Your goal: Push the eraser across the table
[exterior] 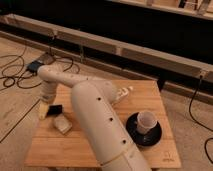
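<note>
The eraser (55,109), a small flat black bar, lies near the left edge of the light wooden table (65,149). My gripper (44,110) hangs down at that left edge, right beside the eraser on its left side, and looks to be touching or almost touching it. My pale arm (95,115) reaches from the front across the table and folds back to the left, hiding the middle of the tabletop.
A pale beige block (62,124) lies just in front of the eraser. A white cup (146,121) sits on a black saucer (155,135) at the right. A small whitish object (124,93) lies behind the arm. Cables (15,75) cover the floor to the left.
</note>
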